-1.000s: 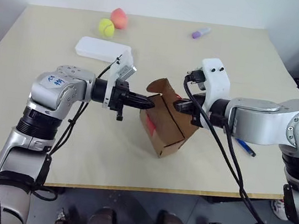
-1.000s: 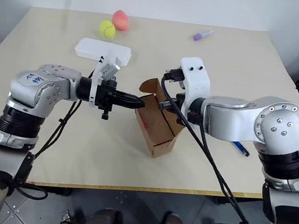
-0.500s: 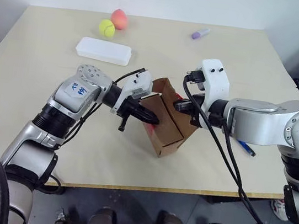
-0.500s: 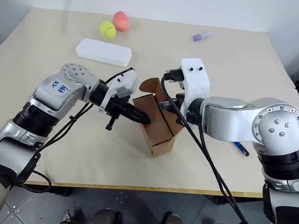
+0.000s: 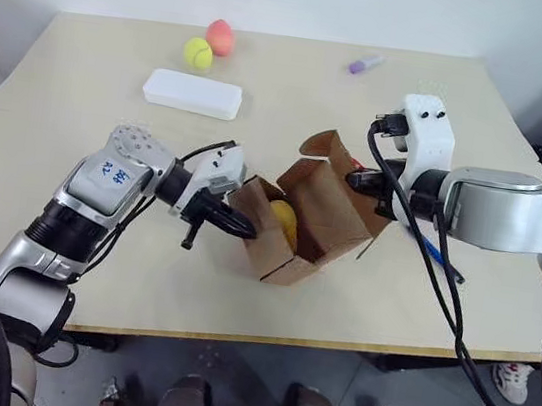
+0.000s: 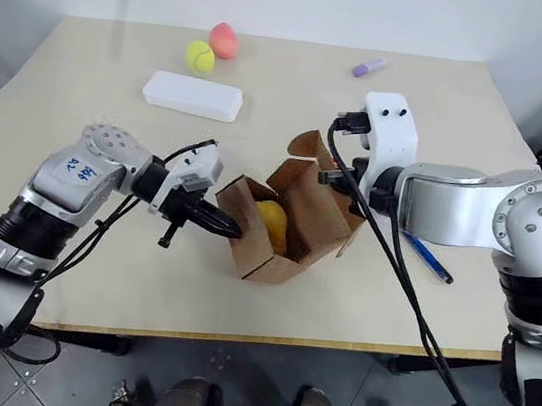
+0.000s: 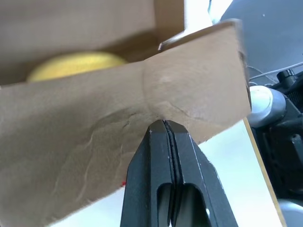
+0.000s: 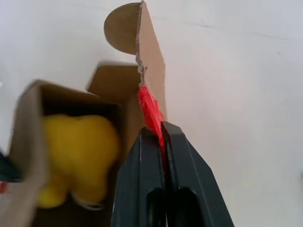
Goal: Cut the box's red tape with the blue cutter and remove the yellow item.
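Note:
The brown box stands open mid-table, and the yellow item sits inside it. My right gripper is shut on the edge of the lid flap, where the torn red tape runs down between its fingers. My left gripper is shut, and its tips press on the outer face of the box's left wall. The blue cutter lies on the table to the right of the box, partly behind my right arm's cable.
At the back left of the table lie a flat white case, a tennis ball and a pink-orange fruit. A purple marker lies at the back right. The table's front edge runs just below the box.
The box has come open. My right gripper drew the lid flap to the right, my left gripper dropped and pressed on the outside of the box's left wall, and the yellow item now shows inside.

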`<state>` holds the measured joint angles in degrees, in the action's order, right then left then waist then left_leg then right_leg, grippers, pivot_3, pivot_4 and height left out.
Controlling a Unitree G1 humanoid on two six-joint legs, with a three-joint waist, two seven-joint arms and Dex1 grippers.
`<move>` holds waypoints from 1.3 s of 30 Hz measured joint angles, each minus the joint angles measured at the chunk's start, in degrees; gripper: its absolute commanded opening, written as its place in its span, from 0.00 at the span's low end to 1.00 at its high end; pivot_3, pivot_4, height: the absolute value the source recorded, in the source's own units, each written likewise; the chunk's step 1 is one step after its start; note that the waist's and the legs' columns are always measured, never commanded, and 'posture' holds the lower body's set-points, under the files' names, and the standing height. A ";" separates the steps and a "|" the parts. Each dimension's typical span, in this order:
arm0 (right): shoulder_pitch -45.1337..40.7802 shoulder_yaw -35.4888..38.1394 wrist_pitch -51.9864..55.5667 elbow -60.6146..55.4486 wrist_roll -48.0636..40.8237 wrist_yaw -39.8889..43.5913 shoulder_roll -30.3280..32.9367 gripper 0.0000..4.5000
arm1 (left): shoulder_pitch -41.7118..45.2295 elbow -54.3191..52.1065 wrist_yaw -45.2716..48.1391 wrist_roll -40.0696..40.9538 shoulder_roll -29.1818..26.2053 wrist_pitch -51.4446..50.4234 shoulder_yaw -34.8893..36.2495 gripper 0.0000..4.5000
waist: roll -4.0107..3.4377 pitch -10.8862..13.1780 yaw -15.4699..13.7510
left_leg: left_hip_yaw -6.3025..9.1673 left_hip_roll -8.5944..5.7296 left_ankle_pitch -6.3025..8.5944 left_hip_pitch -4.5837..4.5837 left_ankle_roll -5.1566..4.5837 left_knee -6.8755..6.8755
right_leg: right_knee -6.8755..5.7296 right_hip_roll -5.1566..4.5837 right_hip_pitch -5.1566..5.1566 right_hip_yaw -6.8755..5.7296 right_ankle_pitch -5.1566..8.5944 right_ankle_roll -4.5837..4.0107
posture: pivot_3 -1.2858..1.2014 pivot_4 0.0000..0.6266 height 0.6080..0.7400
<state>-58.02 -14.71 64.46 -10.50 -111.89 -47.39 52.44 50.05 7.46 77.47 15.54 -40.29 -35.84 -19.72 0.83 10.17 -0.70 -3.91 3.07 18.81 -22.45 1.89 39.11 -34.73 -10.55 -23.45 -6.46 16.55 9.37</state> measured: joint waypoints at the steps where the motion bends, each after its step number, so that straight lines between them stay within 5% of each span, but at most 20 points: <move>1: 0.28 -0.02 0.56 0.63 0.01 -0.17 0.17 0.01 | -0.65 -0.06 -0.29 -0.22 0.02 -0.44 0.10 0.00 | 0.00 0.00 -0.47 | 0.00 0.00 0.00 0.00 0.00 0.01 | 0.00 0.00 0.00 0.00 0.00 -0.01 | 0.52 0.24 1.00; 14: 8.03 -1.12 -0.22 2.73 1.26 -2.78 -2.98 0.01 | -3.21 2.52 -4.76 -3.11 4.24 -1.06 -0.34 0.00 | 0.02 0.01 -0.78 | 0.03 0.00 0.01 -0.50 -0.03 0.10 | 0.07 0.00 -0.35 -0.16 -0.04 0.00 | 0.52 0.24 1.00; 21: 14.86 1.56 -1.98 -0.98 14.98 5.62 -7.04 0.01 | -2.83 6.44 -4.87 -4.01 6.32 2.53 1.09 0.00 | 0.02 0.01 -0.95 | 0.05 -0.01 0.01 -0.51 -0.03 0.12 | 0.08 0.00 -0.33 -0.18 -0.05 0.01 | 0.52 0.24 1.00; 28: 20.76 5.61 -2.54 -5.40 23.76 16.98 -8.23 0.46 | -2.57 10.16 -6.30 -5.46 7.94 7.09 2.71 0.04 | 0.01 0.01 -0.75 | 0.04 -0.01 0.00 -0.51 -0.03 0.11 | 0.06 0.00 -0.34 -0.18 -0.05 0.01 | 0.52 0.24 1.00; 35: 22.22 9.77 -1.95 -9.44 29.37 28.44 -7.26 0.99 | -2.22 13.30 -6.55 -7.21 7.80 9.67 2.87 0.45 | 0.01 0.01 -0.76 | 0.04 -0.01 0.01 -0.51 -0.03 0.10 | 0.08 0.01 -0.34 -0.18 -0.05 0.01 | 0.52 0.24 1.00; 39: 23.56 12.74 -2.09 -11.01 34.85 37.92 -4.03 1.00 | -1.83 13.60 -6.31 -7.22 7.17 9.70 3.22 0.74 | 0.01 0.01 -0.78 | 0.04 -0.01 0.01 -0.52 -0.03 0.10 | 0.09 0.01 -0.35 -0.19 -0.05 0.02 | 0.52 0.24 1.00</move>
<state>-34.46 -1.97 62.37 -21.51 -77.03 -9.48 48.41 48.22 21.06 71.16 8.31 -33.12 -26.14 -16.50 0.85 10.18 -1.48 -3.87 3.05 18.81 -22.98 1.86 39.21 -34.64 -10.55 -23.79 -6.65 16.50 9.39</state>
